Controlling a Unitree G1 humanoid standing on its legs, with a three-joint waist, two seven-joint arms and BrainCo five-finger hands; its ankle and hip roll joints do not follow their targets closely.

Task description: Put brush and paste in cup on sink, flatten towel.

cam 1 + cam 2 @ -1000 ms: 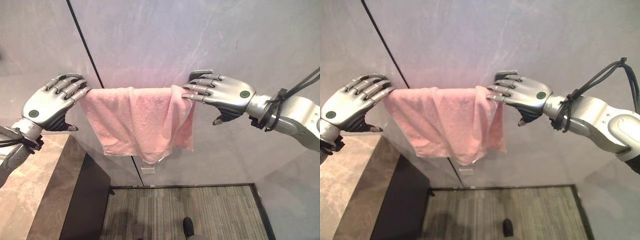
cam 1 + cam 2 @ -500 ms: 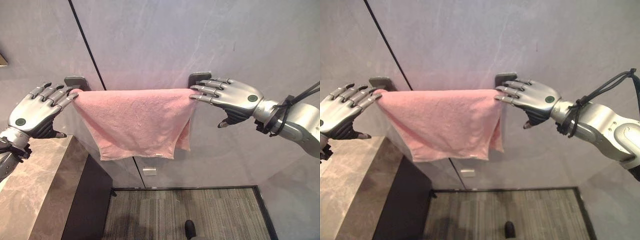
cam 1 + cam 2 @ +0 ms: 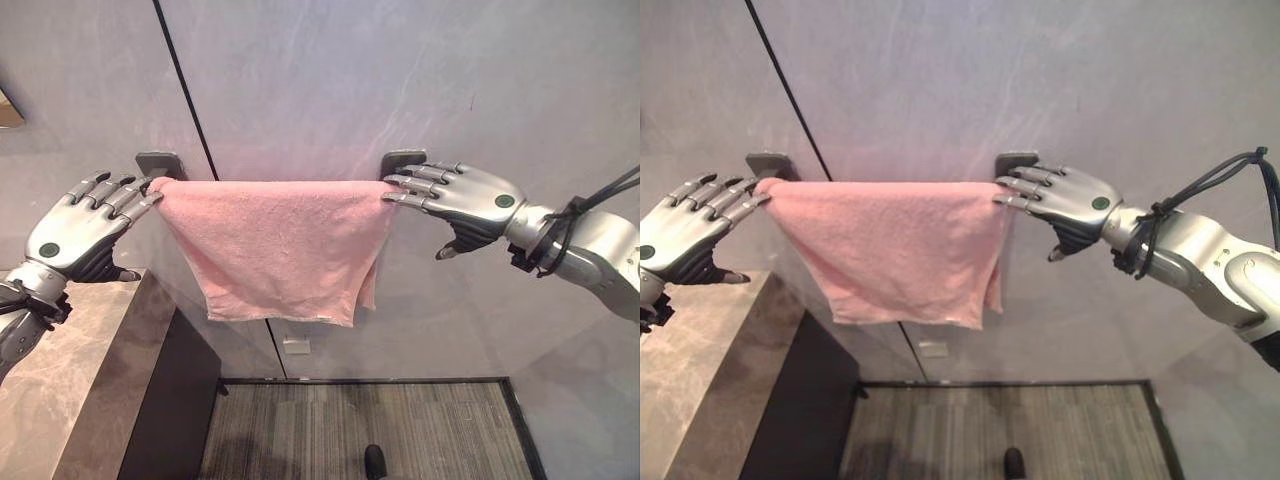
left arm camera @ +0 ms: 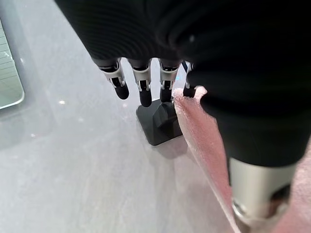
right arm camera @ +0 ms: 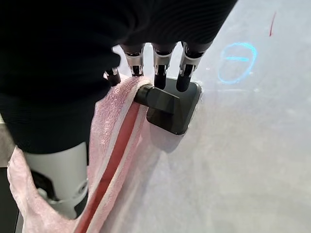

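Wall, grey and marbled, fills the far side of the scene, with a stone counter near on the left and striped flooring below. Across the wall a pink towel hangs over a rail between two dark brackets, the left bracket and the right bracket. Its top edge lies straight along the rail, though the lower hem slants and a back layer shows past the right edge. It looks soft, light and limp, likely to slide on the rail if tugged unevenly, so the top corners beside the brackets seem the best places to take hold. The left hand has its fingers straight and spread, tips touching the towel's left top corner; the right hand likewise has straight fingers, tips resting at the right top corner by the bracket, holding nothing. Compared with a second ago, the bunched folds at the right end are gone, the cloth is drawn out wider, and both brackets are uncovered.
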